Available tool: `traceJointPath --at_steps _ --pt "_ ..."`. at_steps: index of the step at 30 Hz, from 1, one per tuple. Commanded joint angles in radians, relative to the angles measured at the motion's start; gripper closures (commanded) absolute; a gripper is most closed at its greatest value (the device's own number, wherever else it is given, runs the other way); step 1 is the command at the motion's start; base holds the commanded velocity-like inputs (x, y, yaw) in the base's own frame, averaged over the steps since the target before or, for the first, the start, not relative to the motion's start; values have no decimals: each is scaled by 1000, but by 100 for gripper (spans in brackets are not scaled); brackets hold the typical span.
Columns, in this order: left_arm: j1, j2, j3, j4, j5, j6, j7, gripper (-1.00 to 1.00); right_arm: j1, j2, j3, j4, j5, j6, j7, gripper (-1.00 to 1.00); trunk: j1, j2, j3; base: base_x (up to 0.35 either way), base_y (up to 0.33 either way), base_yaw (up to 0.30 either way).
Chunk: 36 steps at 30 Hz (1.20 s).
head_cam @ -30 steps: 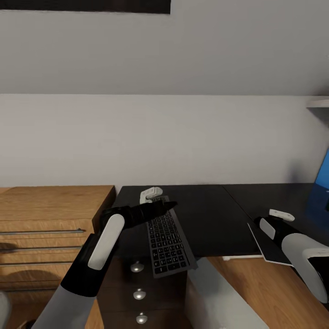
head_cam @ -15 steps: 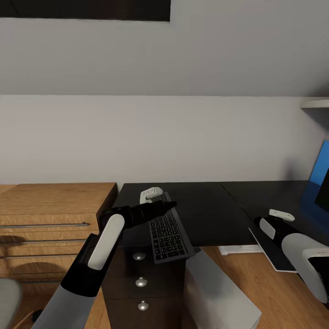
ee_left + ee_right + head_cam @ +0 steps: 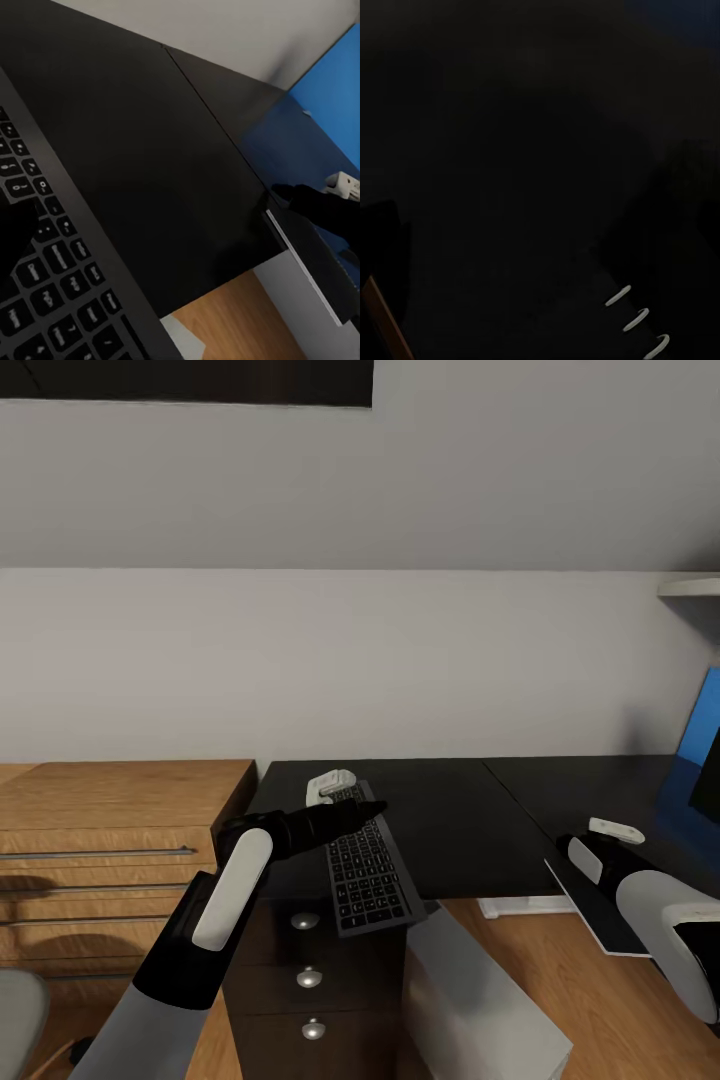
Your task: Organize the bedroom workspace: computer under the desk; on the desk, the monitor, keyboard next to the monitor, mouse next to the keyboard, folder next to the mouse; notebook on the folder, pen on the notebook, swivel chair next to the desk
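Two robot arms reach over a long black table (image 3: 470,830) set against a pale wall. Left of the table, touching its side, stands a wooden chest (image 3: 110,830) with long bar handles. Below the table's front edge sit three black drawers (image 3: 310,980) with round silver knobs, and just right of them a light-grey computer (image 3: 480,1000) tower stands on the wood floor, under the table.

A black keyboard (image 3: 368,875) lies near the table's left end, its long axis running from the wall toward the robot, slightly angled; its near end juts out past the table's front edge over the drawers. The left end effector (image 3: 345,818) lies across the keyboard's far half, fingers pointing toward the table's middle. Whether its fingers are apart or together cannot be told. A small white part of the left end effector shows at the keyboard's far end.

At the table's right end a thin dark slab with a pale edge (image 3: 590,905) overhangs the front edge, and the right end effector (image 3: 600,850) sits over it; its finger spacing cannot be told either. A blue panel (image 3: 700,745) rises at the far right.

Between keyboard and slab, the table top lies open. A grey chair edge (image 3: 15,1010) shows in front of the chest.
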Motion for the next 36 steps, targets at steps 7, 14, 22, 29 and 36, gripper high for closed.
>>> traceJointPath --at_steps 7,14,22,29,36 --pt "-1 0 0 0 10 3 10 -100 1 1 5 8 -12 10 -2 -100 -4 7 2 0 0 0" --pt "-1 -1 -1 9 10 3 13 -100 1 3 4 5 -12 2 4 -100 -31 56 24 0 0 0" --pt "-1 -2 -2 11 7 1 15 -100 1 4 4 4 -14 -57 10 -100 -61 112 49 0 0 0" --pt "-1 -2 -4 17 6 0 18 -100 1 5 5 -3 -14 -76 14 -100 -88 161 71 0 0 0" --pt "-1 -3 -6 28 -7 -1 23 -100 1 17 6 -32 -14 -78 12 -100 -115 210 93 0 0 0"
